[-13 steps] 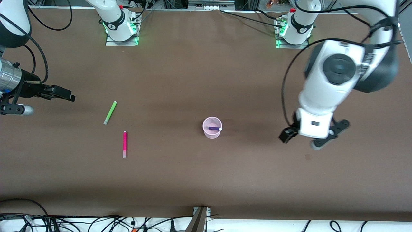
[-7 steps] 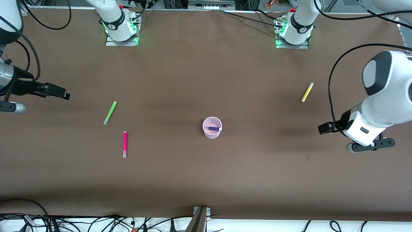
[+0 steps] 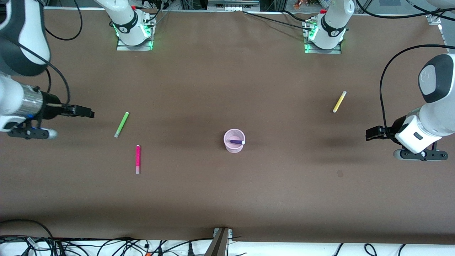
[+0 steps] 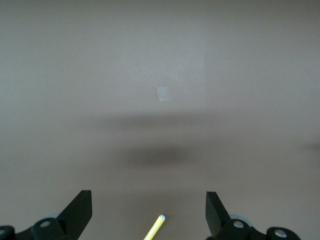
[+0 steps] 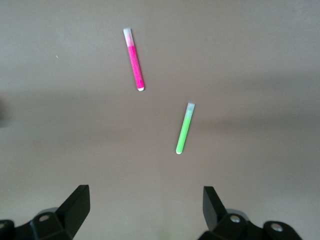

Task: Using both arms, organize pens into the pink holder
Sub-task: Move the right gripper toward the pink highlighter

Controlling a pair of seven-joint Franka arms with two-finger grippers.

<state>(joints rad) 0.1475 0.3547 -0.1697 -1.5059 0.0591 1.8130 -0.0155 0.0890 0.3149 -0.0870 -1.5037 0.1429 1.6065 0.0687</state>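
Currently, cup: pink holder (image 3: 234, 140) mid-frame, purple pen (image 3: 236, 142) inside.
Loose: green pen (image 3: 121, 124), pink pen (image 3: 137, 159) centre-left; yellow pen (image 3: 339, 101) upper right.
Right gripper (image 3: 83, 113): wide, empty, over the table beside the green pen.
Left gripper (image 3: 373, 133): wide, empty, right edge.
Risk: thin pens may roll or slip from the fingers; a tilted drop could tip the cup.

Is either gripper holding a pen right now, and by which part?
No. The left gripper and the right gripper are both open and empty, each up over bare table.
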